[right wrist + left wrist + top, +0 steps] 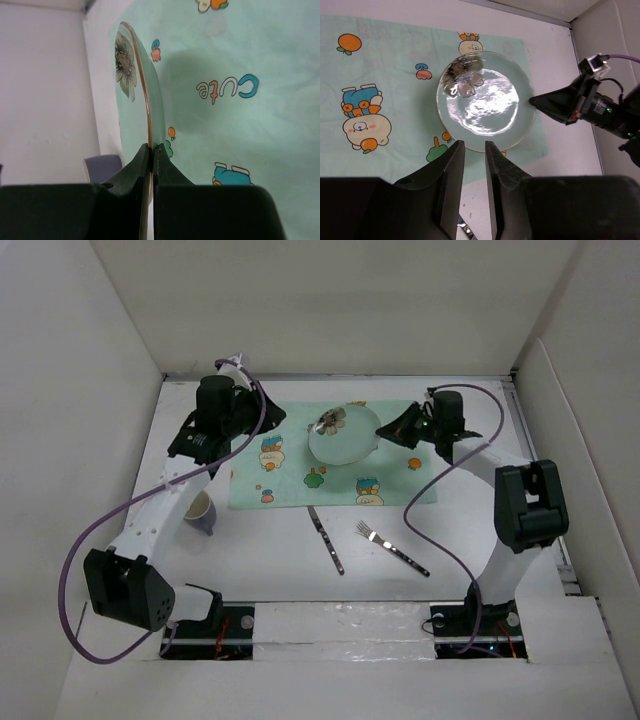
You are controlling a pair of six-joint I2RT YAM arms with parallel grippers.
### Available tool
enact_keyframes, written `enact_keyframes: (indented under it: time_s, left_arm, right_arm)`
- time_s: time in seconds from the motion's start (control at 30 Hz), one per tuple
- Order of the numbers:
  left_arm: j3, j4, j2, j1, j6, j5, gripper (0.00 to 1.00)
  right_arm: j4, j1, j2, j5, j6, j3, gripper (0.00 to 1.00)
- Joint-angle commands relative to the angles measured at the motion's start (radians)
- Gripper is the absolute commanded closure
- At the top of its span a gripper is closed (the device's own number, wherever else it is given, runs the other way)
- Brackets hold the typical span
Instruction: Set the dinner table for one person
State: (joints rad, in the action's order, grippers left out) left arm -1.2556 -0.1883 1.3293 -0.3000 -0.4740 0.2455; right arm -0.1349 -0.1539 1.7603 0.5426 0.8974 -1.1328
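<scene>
Top view: the white worktop (280, 580) fills the centre, carrying 1 placemat (290, 485), 1 knife (326, 540), 1 fork (392, 547) and, at left, 1 cup (203, 515), with 1 plate held in the air above the placemat.

Left wrist: left hand (475, 150) released, its 2 fingers narrowly apart, empty, below the plate.

Right wrist: right hand (151, 152) clenched on the plate's rim.
</scene>
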Motion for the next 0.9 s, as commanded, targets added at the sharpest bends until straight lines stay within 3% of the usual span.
enact_keyframes:
  time_s: [0.0,0.3,0.53,0.63,0.7,0.73,0.87]
  left_arm:
    - [0.031,-0.008,-0.061,-0.001,0.018,-0.018,0.79]
    - [0.09,-0.005,-0.094,0.009,0.015,-0.018,0.79]
    - [0.094,0.001,-0.084,0.009,0.017,-0.009,0.79]
    - [0.11,0.01,-0.082,0.009,0.017,-0.009,0.79]
    - [0.119,0.01,-0.082,0.009,0.017,-0.011,0.79]
    - [0.122,0.012,-0.084,0.009,0.017,-0.009,0.79]
    - [0.131,0.023,-0.081,0.009,0.015,-0.012,0.79]
  right_arm:
    - [-0.177,-0.029,0.036,0.043,0.083,-0.134,1.0]
    - [-0.244,-0.116,0.168,0.039,0.164,-0.177,1.0]
    - [-0.38,-0.138,0.228,0.042,0.261,-0.11,1.0]
    - [-0.324,-0.147,0.237,0.008,0.235,-0.096,1.0]
    - [-0.269,-0.147,0.231,-0.013,0.193,-0.079,0.93]
    - [-0.25,-0.147,0.223,-0.026,0.181,-0.07,0.83]
    - [-0.152,-0.147,0.199,-0.067,0.092,-0.053,0.65]
